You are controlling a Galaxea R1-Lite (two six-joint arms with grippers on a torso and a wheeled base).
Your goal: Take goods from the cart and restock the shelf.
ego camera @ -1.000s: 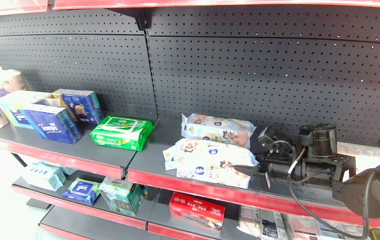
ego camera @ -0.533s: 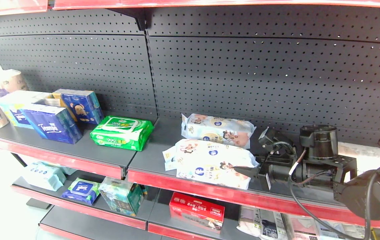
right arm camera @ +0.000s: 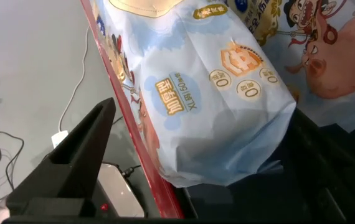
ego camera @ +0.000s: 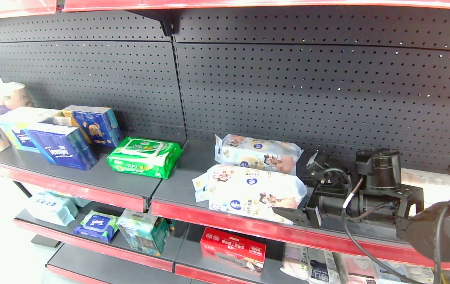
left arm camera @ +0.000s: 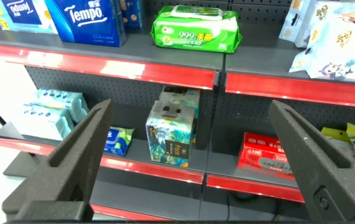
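The soft plastic pack, white and pale blue with cartoon print (ego camera: 250, 192), lies flat on its broad face at the lower centre of the head view. It rests on the dark grey metal shelf board with a red front edge (ego camera: 187, 165). Its long side runs along the shelf front, and its near side reaches the red edge. The wrapper is sealed and puffy. A second pack of the same print (ego camera: 258, 154) lies flat just behind it, farther back on the board.

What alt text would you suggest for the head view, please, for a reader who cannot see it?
The open right gripper sits at the right end of a white pack at the front of a shelf. A second white pack lies behind; a green pack and blue boxes lie further left.
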